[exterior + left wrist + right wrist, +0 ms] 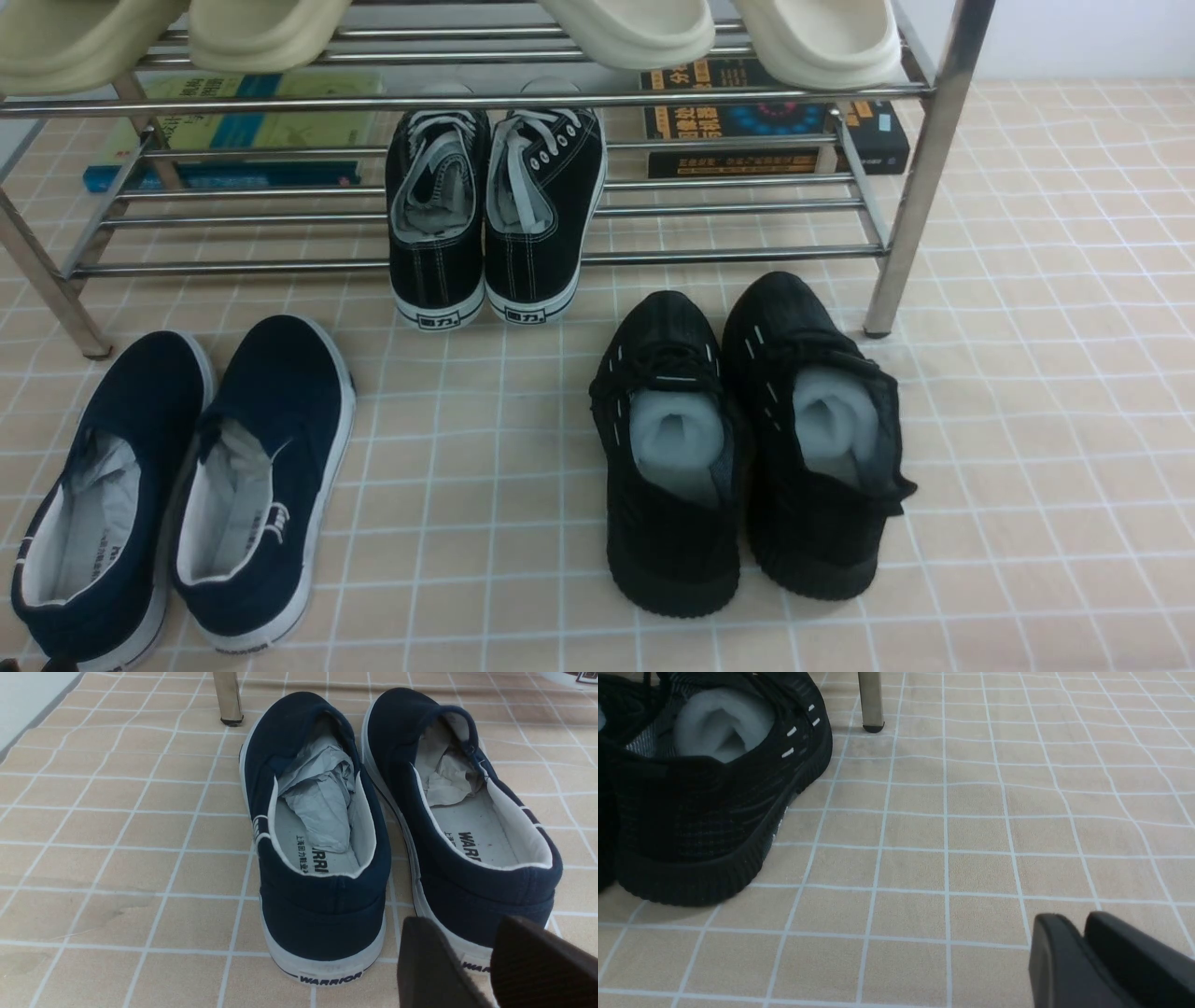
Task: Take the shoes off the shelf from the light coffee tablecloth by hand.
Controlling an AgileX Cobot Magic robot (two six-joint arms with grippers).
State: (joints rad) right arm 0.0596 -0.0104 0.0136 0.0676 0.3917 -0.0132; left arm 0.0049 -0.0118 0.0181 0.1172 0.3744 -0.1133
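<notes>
The shoes (752, 439) sit on bare tablecloth (1046, 392) before the shelf (920, 168); left jaws spread, right jaws nearly together.

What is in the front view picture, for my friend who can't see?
Black sneakers sit on a tan tablecloth before a chrome shelf. Navy slip-ons lie left; black-and-white sneakers remain on the shelf's lower tier.

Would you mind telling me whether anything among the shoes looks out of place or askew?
Only a small thing: the black canvas sneakers overhang the front of the shelf, heels past the lowest bar. The shoes sit neatly paired on the tablecloth.
</notes>
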